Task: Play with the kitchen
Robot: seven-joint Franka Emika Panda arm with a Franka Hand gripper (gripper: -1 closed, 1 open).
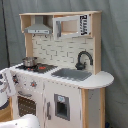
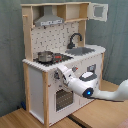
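The kitchen (image 1: 60, 75) stands upright on a wooden surface (image 2: 20, 119) before a grey curtain (image 1: 115, 45) in both exterior views. My hand (image 2: 61, 73) is at its front panel by the knobs (image 2: 75, 68), above the oven door (image 2: 62, 99); whether my fingers are apart, I cannot tell. A small pot (image 2: 44, 56) sits on the stovetop (image 1: 37, 66), beside the grey sink (image 1: 72, 74) and black faucet (image 1: 82, 59).

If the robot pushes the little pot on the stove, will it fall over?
The pot looks low and wide, so it would probably slide, not tip. It seems small and shiny, likely light and a bit slippery on the flat stovetop.
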